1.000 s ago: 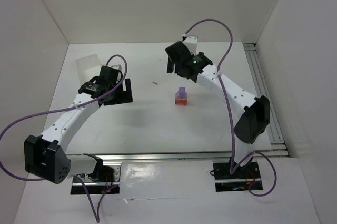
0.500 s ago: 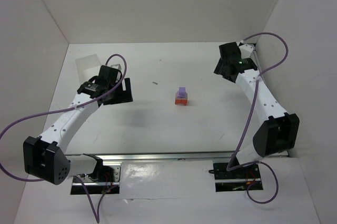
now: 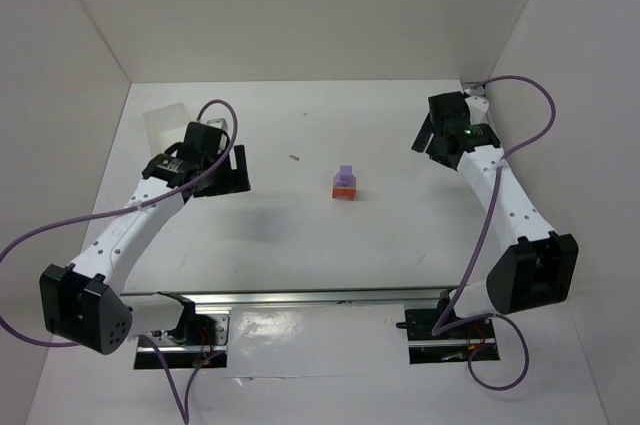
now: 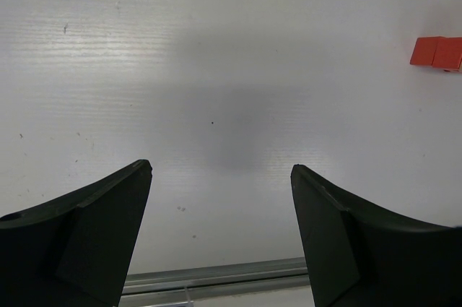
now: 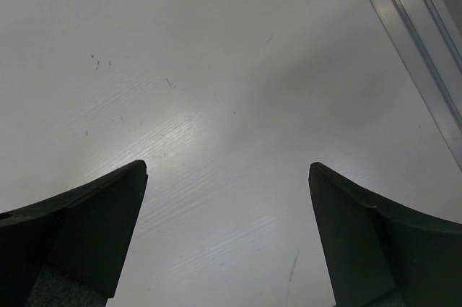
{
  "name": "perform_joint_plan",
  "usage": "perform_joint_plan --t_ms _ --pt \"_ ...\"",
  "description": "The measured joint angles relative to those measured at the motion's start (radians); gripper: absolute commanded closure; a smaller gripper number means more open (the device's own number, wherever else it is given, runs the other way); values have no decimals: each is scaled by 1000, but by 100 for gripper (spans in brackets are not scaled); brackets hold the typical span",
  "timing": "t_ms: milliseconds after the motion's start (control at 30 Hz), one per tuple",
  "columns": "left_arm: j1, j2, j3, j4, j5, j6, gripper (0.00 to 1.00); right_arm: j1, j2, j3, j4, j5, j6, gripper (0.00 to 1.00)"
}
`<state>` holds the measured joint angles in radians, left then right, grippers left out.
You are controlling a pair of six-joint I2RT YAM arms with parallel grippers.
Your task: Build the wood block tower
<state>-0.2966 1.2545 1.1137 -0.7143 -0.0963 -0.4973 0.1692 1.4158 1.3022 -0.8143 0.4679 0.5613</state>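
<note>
On the table [image 3: 300, 235], wood block tower [image 3: 343, 185], red-orange base, lilac top (upright)

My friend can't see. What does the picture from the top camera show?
A tiny wood block tower, red-orange with a lilac cube on top, stands on a white table. The left gripper and right gripper hang open on either side, not touching it.
</note>
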Motion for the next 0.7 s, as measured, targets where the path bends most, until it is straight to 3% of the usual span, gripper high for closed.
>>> perform_joint_plan --t_ms 700 --pt "0 -25 5 0 -4 5 9 -9 -63 -161 116 -102 -17 0"
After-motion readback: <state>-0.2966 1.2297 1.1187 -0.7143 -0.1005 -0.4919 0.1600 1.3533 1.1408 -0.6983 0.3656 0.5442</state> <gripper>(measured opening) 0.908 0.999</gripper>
